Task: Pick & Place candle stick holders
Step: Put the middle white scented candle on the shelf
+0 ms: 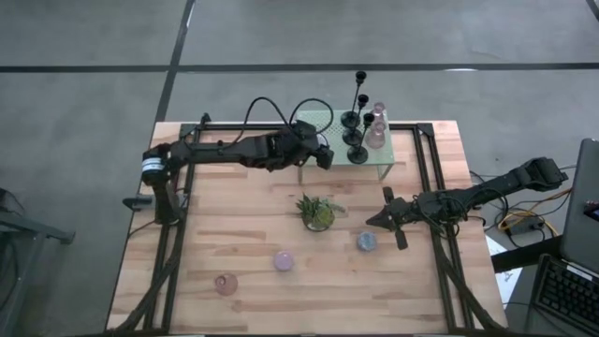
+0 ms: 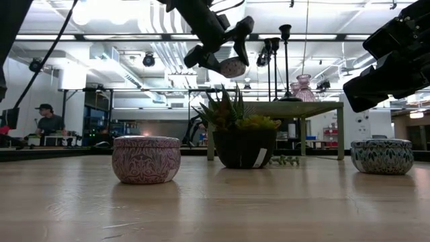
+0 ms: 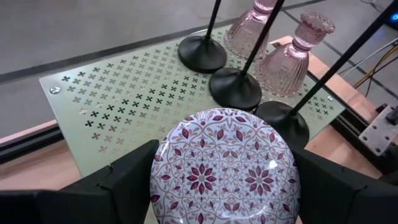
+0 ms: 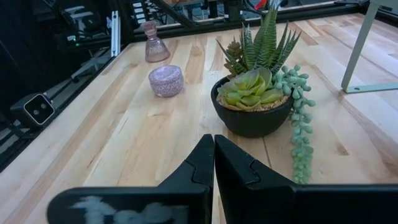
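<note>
A: Biggest first. Table (image 1: 234, 215), then the rack (image 1: 360, 150) at its far edge — use the rack as landmark.

B: Left arm?

A: Stretched across to the rack's near-left corner. Left gripper (image 1: 323, 156) is clamped on a round patterned tin (image 3: 225, 165), fingers (image 3: 127, 180) pressed to both its sides, lid facing the wrist camera. Low view shows the tin raised, well above the rack top.

B: Key relation for the next move?

A: My read: a placement on the rack. The free perforated surface lies just ahead of and below the tin; the back-right part is taken by three black candlesticks (image 1: 357, 117) and two pink glass holders (image 1: 377, 128). Candlesticks stand upright, long axes vertical, the nearest base almost touching the tin's edge in the left wrist view. So the tin likely needs to go left of those bases.

B: Right arm?

A: Low over the table, well in front of the rack's right end. Right gripper (image 1: 393, 217) has its fingers together, nothing between them. Blue tin (image 1: 367, 241) sits just beside it, so the right arm is nearer that one.

B: The rest?

A: Plant (image 1: 317, 212) in front of the rack, middle. Lilac tin (image 1: 284, 260) and pink holder (image 1: 226, 283) farther out toward the front-left.
</note>
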{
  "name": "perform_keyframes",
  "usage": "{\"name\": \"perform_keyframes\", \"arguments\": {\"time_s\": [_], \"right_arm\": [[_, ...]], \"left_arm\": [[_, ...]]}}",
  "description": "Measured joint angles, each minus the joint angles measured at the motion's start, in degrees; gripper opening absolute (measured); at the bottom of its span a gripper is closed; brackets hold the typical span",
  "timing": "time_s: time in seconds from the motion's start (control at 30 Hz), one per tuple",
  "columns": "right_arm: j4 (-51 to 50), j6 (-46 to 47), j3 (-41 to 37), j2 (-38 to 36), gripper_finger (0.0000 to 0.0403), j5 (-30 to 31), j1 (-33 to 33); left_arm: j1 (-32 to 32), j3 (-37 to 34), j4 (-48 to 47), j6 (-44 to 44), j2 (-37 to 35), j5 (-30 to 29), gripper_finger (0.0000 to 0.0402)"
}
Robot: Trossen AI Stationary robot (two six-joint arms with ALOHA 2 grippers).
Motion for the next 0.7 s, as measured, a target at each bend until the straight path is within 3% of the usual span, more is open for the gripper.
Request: {"name": "perform_keyframes", "arguments": {"time_s": [0.7], "right_arm": [[0.0,0.0,0.0,0.0,0.0009,0.0,0.0]], "left_arm": [[6.0,0.2,-1.2,2.5,-0.1,5.3,0.0309]]}}
